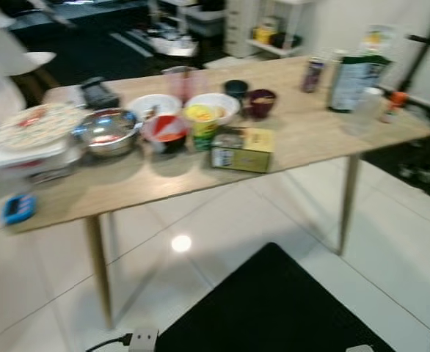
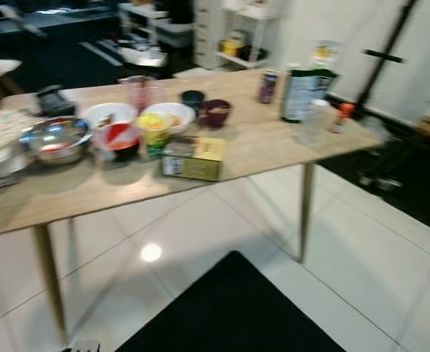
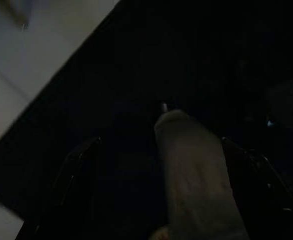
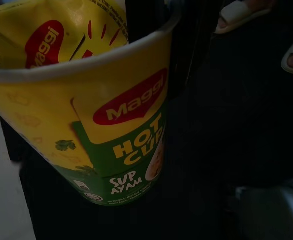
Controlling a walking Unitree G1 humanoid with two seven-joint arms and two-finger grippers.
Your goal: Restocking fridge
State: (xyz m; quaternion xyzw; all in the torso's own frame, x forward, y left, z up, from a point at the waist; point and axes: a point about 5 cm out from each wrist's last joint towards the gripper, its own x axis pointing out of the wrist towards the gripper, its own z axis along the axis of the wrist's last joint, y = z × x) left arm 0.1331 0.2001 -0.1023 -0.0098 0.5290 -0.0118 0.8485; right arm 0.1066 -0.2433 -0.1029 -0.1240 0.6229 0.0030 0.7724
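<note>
- The right pincer is gripping a yellow Maggi noodle cup over a black mat.
- The left pincer is hanging with fingers apart (very dark there).
- Bowls are crowding the wooden desk, beside a yellow box.

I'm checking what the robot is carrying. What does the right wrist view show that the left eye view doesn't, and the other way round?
Right wrist view: a yellow-and-green Maggi Hot Cup up close in the right claw, and a person's slippered feet beyond it.
Left eye view: the wooden table with a steel bowl, white bowls, a yellow box, a dark green-and-white pouch and a blue item near its edge.
Shared: the black mat and the pale tiled floor.
</note>
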